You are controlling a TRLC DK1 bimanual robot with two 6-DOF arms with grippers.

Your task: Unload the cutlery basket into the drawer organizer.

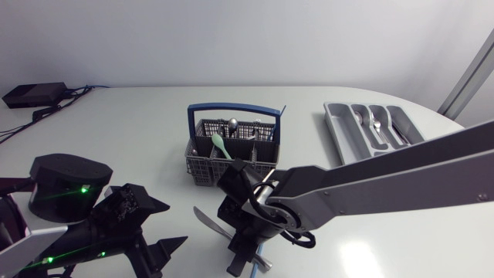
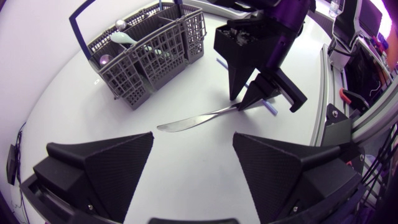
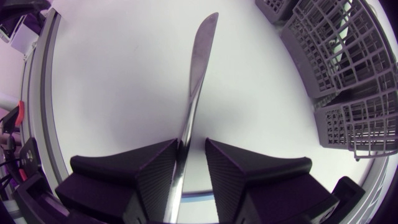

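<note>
Flagging risks first: your right gripper (image 3: pixel 191 146) sits low over the table (image 1: pixel 139 139), just in front of the cutlery basket (image 1: pixel 202 162), with the knife (image 3: pixel 198 74) handle running between its fingers. The jaws are narrowly spread, not pinching. The handle lies against one finger (image 3: pixel 149 177), and a gap shows at the other. The knife looks flat on the table, blade pointing away from the gripper.

- If you close off-centre, the handle will likely twist or skid rather than seat.
- It's thin, smooth metal on a flat surface. Expect the tips to scrape the table, or the knife to pivot and droop by the blade once lifted.
- A thin blue stick (image 2: pixel 272 108) lies right beside the gripper. I can't tell what it is. It could get caught in the grasp or knocked.
- The drawer organizer (image 1: pixel 333 123) is well apart, on the right arm's side, so a weak grip means a drop on the way.

Your left gripper (image 2: pixel 193 135) hangs near the knife's blade end, jaws spread wide and holding nothing.

Counts:
- one basket
- one organizer
- one knife on the table
- one blue stick
- in the basket: one pale green spoon (image 1: pixel 221 145) and at least one metal spoon (image 1: pixel 231 122)
- in the organizer: a few metal pieces, number unclear
</note>
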